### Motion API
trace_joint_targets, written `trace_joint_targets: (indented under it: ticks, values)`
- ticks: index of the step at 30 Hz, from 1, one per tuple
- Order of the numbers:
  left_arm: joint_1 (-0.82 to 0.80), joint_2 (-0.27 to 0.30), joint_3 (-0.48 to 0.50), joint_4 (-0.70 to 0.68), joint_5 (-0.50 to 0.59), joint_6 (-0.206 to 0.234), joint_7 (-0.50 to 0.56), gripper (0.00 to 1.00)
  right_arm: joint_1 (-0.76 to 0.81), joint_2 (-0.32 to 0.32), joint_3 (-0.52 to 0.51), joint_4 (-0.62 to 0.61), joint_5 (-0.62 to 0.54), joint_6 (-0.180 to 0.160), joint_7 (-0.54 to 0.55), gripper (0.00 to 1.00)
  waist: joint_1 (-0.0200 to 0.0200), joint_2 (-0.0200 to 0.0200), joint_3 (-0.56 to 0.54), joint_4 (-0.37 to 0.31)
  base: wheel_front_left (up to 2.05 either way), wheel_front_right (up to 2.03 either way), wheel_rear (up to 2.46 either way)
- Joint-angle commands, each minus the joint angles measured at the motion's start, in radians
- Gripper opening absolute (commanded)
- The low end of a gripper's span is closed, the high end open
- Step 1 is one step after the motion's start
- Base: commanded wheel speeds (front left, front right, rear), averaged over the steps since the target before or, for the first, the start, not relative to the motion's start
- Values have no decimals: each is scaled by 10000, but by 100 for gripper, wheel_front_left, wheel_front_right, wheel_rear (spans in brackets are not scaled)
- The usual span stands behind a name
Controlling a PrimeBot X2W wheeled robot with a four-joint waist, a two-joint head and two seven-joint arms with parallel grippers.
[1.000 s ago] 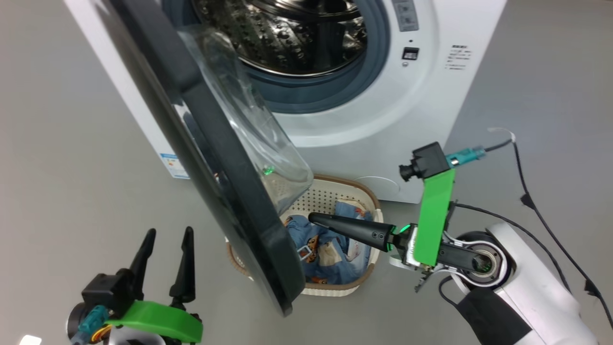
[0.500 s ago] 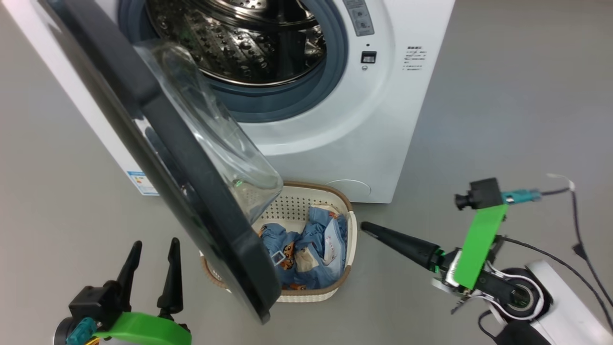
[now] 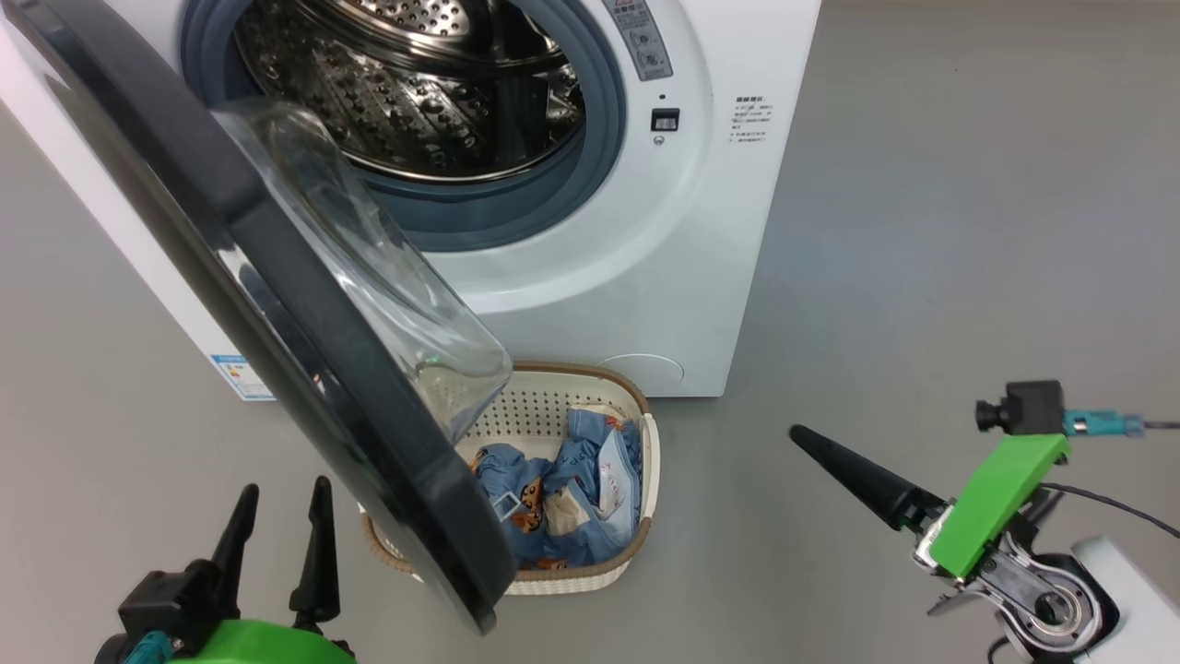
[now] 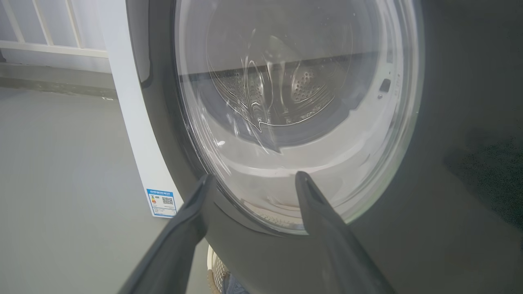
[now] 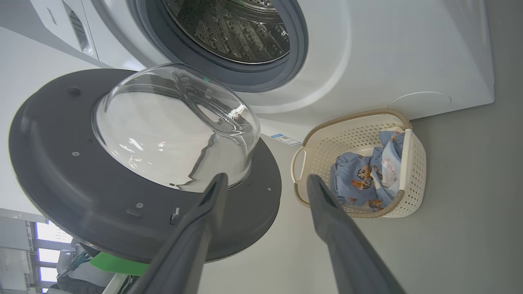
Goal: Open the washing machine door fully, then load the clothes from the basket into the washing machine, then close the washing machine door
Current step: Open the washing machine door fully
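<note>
Because the washing machine door [image 3: 406,498] juts out over the frame-left side of the basket [image 3: 562,406] at lower centre, the right gripper [image 5: 266,176] — spread wide and empty, as is the left gripper [image 3: 285,486] — could knock it reaching for the clothes [image 3: 562,498] inside.

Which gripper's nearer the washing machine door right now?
Left. The left gripper sits close beside the outer face of the washing machine door, near its lower rim. The right gripper is farther off, beyond the basket on the door's inner side.

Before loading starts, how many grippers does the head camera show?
2: the left gripper at lower left, beside the washing machine door; the right gripper at lower right, right of the basket.
</note>
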Motion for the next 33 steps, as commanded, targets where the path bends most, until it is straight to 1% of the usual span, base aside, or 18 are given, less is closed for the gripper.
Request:
trace_joint_targets:
  ticks: [1,6,17,21,24,26,28,33]
  values:
    - [-108,189,352,-264,71,-14,-63,100,215,-284,151,-19,-311,16,-464,100,0,0,-25,-19,0,0,0]
    - [-94,182,355,-259,58,-14,-63,100,209,-586,372,415,-686,16,-1414,100,0,0,-56,-41,0,0,0]
    - [-106,171,371,-253,49,-14,-63,100,-45,-1361,1408,1624,-1677,16,-4337,100,0,0,-77,1,0,0,0]
    - [-91,160,382,-247,49,-14,-63,100,-155,-1520,1767,2058,-1899,16,-5490,100,0,0,-102,15,0,0,0]
    - [-73,154,396,-250,55,-14,-63,100,-265,-1599,1966,2327,-2134,16,-6030,100,0,0,-125,10,0,0,0]
    - [-64,152,392,-252,60,-14,-63,100,-340,-1642,2038,2448,-2450,16,-6203,100,0,0,-140,12,0,0,0]
    - [-59,151,393,-261,60,-14,-63,100,-391,-1607,1907,2446,-2762,16,-6264,100,0,0,-141,6,0,0,0]
    - [-74,148,420,-289,70,-14,-63,100,-105,-1215,546,1962,-4425,16,-6277,100,0,0,-144,17,0,0,0]
